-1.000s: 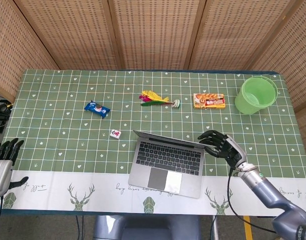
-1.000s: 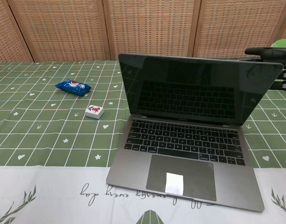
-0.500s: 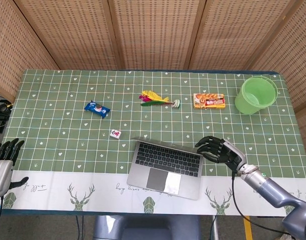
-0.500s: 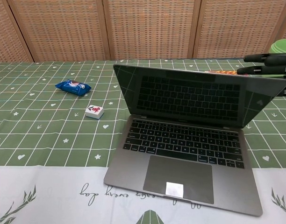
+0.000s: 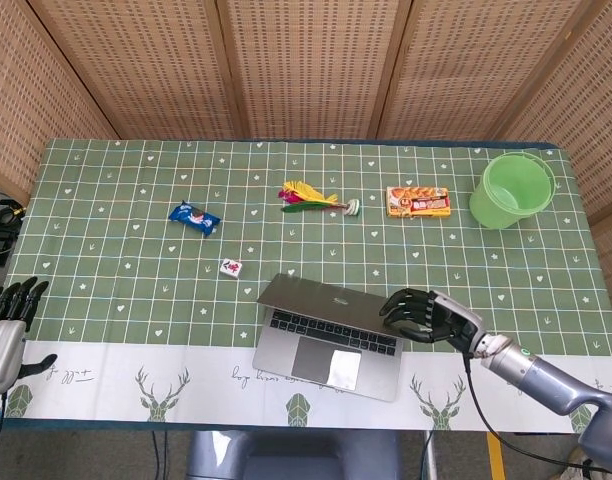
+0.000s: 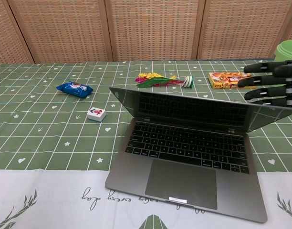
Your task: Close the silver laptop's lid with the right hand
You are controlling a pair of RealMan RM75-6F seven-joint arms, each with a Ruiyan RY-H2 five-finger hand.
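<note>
At the table's near edge sits the silver laptop, lid tilted partway down. Right hand rests on the lid's right corner, fingers curled, gripping nothing. Left hand hangs open. Farther back: bucket.

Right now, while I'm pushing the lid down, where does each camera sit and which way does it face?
Head view: sits high, looks steeply down over the table; shows the laptop from above, the right hand on the lid's right edge and the left hand at the left border.
Chest view: sits low at the near table edge, faces forward across the keyboard; only the right hand's fingers show.
Both share the laptop, right hand, blue packet, white tile and green bucket.
</note>
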